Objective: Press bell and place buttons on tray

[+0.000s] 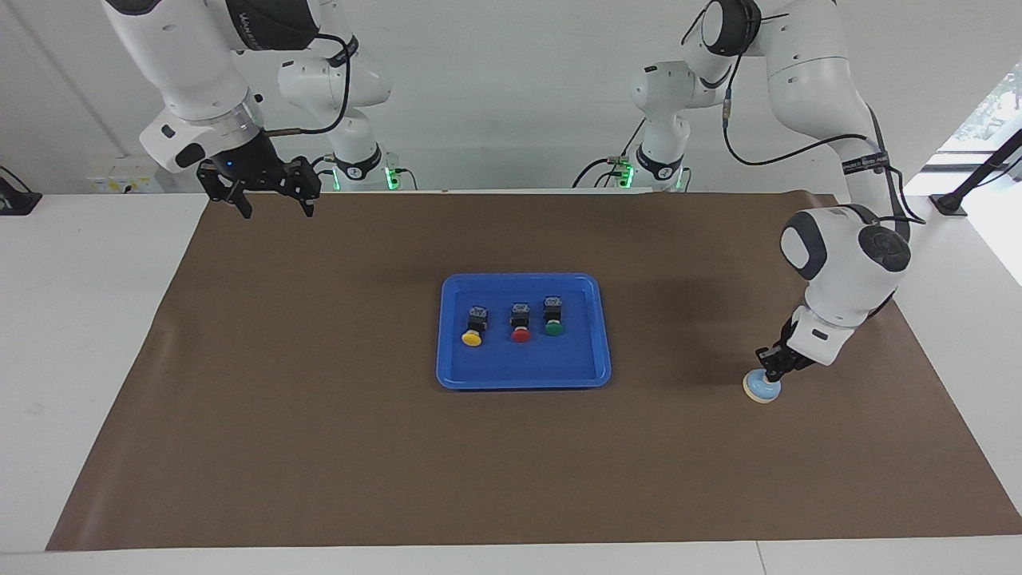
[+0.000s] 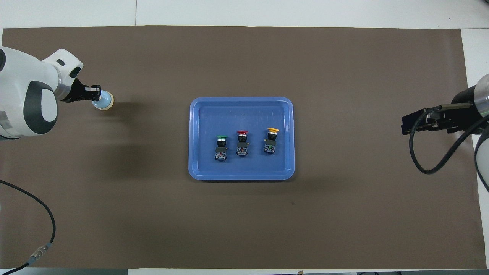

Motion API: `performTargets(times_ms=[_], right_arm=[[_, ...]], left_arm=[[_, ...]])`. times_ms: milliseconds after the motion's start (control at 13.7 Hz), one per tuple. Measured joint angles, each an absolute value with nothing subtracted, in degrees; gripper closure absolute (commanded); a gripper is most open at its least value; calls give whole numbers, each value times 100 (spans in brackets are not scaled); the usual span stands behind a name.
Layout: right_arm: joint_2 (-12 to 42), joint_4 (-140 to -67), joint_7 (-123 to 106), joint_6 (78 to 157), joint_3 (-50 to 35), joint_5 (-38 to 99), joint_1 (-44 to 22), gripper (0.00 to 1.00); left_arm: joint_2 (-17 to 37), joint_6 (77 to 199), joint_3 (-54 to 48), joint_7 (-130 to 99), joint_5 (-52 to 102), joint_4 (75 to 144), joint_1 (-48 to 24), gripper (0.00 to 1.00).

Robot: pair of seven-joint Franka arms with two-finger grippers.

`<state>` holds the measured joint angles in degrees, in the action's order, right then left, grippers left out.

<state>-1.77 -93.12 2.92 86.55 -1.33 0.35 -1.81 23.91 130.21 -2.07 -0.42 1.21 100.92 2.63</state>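
1. The left gripper (image 1: 771, 372) has its fingertips pressed together and holds nothing; it sits right on top of the bell (image 1: 762, 389), directly over the cream knob, and in the facing view it seems to touch it.
2. The bell stands on the brown mat (image 1: 319, 447) toward the left arm's end of the table (image 1: 96, 335), straight beneath the left gripper. The deciding relation is vertical: bell below, gripper above, so the press, as I judge it, is a short straight push downward with no sideways travel.
3. A dome has no long axis, so the approach angle matters little; only staying centred on the knob does. An off-centre push could slide the bell along the mat.
4. The tray (image 1: 455, 375) lies well apart from the left gripper, at the middle of the mat. The yellow button (image 1: 473, 332), red button (image 1: 520, 329) and green button (image 1: 553, 322) lie in a row inside it, so that part of the task looks finished.
5. The right gripper (image 1: 275, 209) waits with fingers spread and empty, raised over the mat at the right arm's end, well apart from tray and bell. The left arm is plainly the nearer to the bell.
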Motion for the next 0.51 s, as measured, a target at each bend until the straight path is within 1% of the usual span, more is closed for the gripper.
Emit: performTargets(times_ms=[220, 366, 439, 513], right_arm=[[-177, -9312, 292, 8655, -133, 35, -181, 0], [-177, -9312, 292, 8655, -133, 35, -181, 0], [-177, -9312, 292, 8655, -133, 35, -181, 0], [-177, -9312, 292, 8655, -133, 35, -181, 0]], left_arm=[[2385, 12892, -200, -43, 121, 10035, 263, 100], [2214, 12499, -187, -43, 121, 9890, 266, 100], [2001, 12177, -177, -44, 121, 9816, 268, 91], [1731, 11842, -169, -46, 121, 9765, 269, 71]])
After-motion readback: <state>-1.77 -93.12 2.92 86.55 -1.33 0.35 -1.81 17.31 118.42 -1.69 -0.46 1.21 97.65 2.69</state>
